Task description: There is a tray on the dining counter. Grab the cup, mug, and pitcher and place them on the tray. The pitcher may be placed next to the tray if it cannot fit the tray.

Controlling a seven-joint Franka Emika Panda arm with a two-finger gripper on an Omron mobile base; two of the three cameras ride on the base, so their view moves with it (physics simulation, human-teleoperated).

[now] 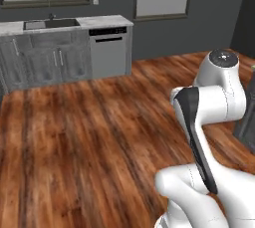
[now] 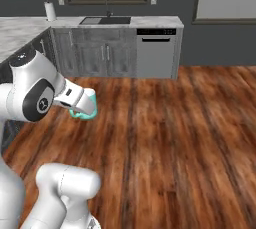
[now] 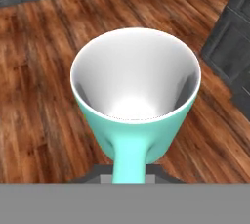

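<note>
Fingers (image 3: 129, 171) clamped nearly shut on the teal mug (image 3: 134, 96) by its handle, handle toward the hand, open mouth facing the hand camera. Mug is carried in the air over the wood floor (image 2: 170, 138), right of the corner cabinets. Tray not visible; drop-off direction unknown.

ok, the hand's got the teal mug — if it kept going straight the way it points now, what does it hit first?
Probably the wood floor. The hand view looks past the mug, held by its handle, at bare planks below; dark cabinets sit off to one side. The hand points downward, so the line looks free until the floor, though depth is unclear.
</note>
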